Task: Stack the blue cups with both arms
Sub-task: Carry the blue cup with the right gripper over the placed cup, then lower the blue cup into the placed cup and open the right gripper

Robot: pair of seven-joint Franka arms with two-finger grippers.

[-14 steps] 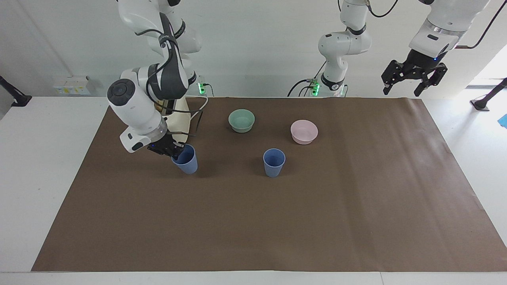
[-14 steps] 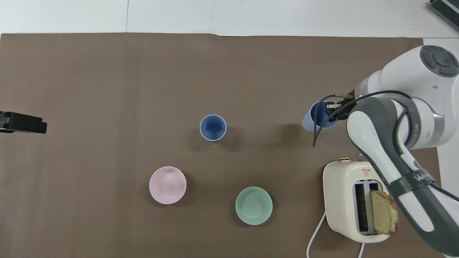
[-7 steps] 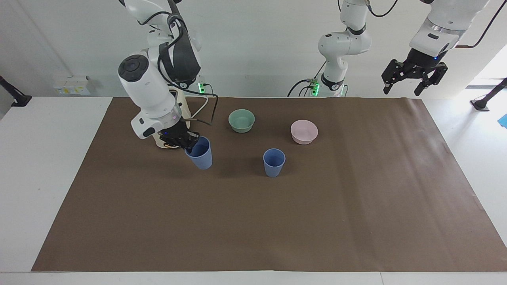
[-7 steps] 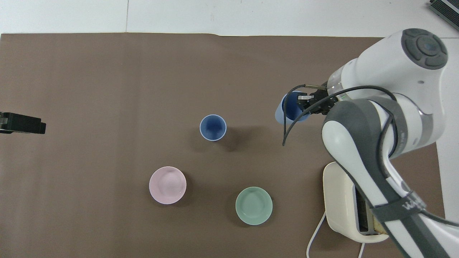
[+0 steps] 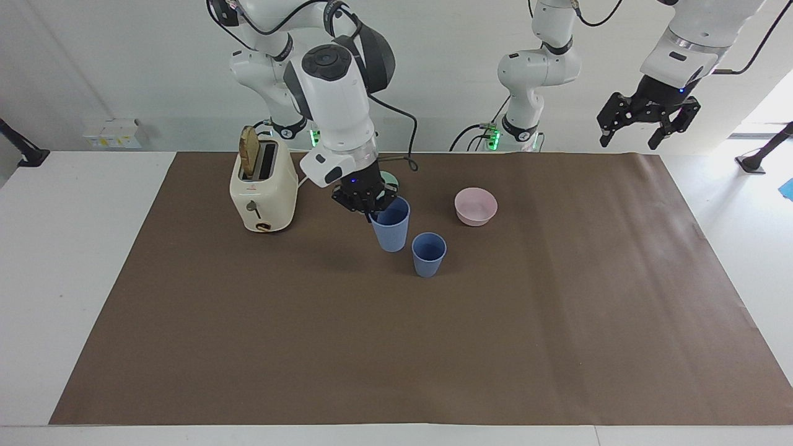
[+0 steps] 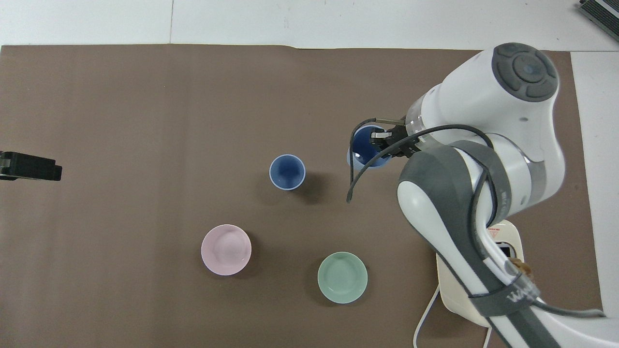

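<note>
The right claw pinches the rim of a blue cup, one finger inside the mouth and one outside, and holds it in the air over the brown mat, beside the second blue cup, which stands upright on the mat near the middle of the worktop. The carried cup hangs slightly tilted from this one-sided rim grip. That is the main risk as I judge it: a tilted cup brought down on the standing one could catch its rim and tip it or push it aside rather than nest. The thin rim hold could also let the cup swing or slip if the arm moves sharply.

The left claw waits raised at the left arm's end of the worktop, fingers spread and holding nothing.

Both cups look empty. The green bowl and the pink bowl, both nearer to the robots than the standing cup, also look empty. The toaster at the right arm's end holds a slice of bread upright in one slot
</note>
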